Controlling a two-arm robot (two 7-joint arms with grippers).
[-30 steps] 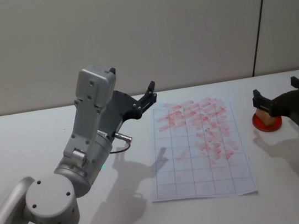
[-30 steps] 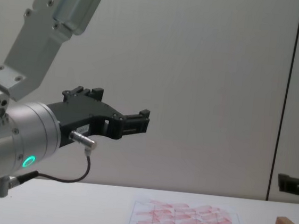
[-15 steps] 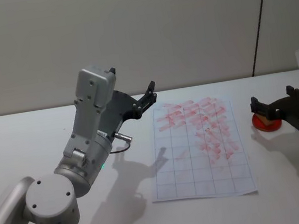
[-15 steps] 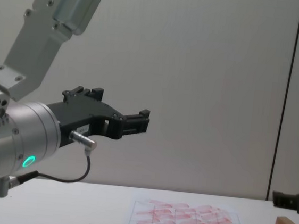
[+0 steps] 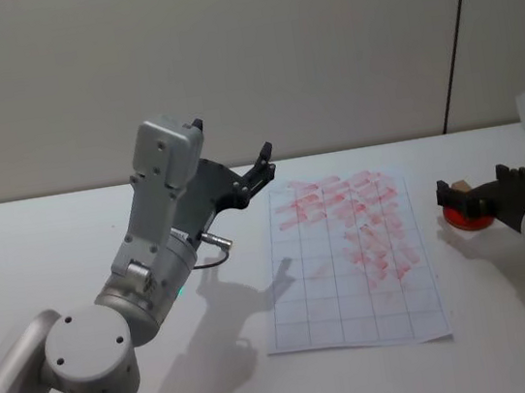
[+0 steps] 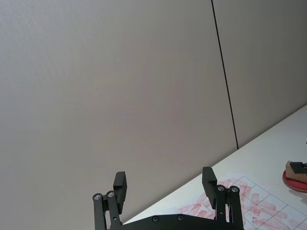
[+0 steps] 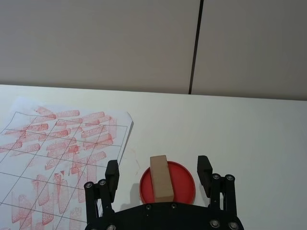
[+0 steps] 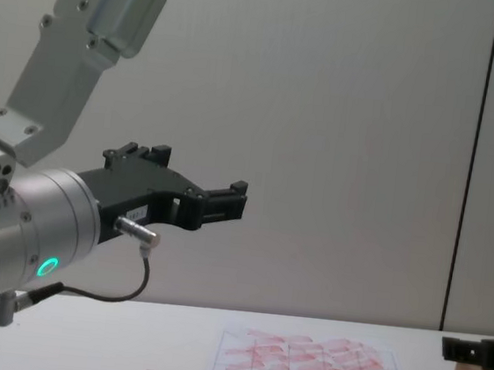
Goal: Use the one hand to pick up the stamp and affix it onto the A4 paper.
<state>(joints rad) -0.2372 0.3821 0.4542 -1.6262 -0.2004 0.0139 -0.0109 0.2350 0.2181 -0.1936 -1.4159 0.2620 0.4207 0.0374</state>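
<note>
Two spread jaws, right gripper (image 7: 158, 167), flank stamp (image 7: 161, 180).

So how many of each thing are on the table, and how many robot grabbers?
Stamp: 1
Red ink pad: 1
A4 paper: 1
Grippers: 2 (left gripper, right gripper)
Total: 5

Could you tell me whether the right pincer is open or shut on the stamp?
Open: the right pincer straddles the stamp, fingers clear of both its sides; the stamp lies on the red ink pad.
</note>
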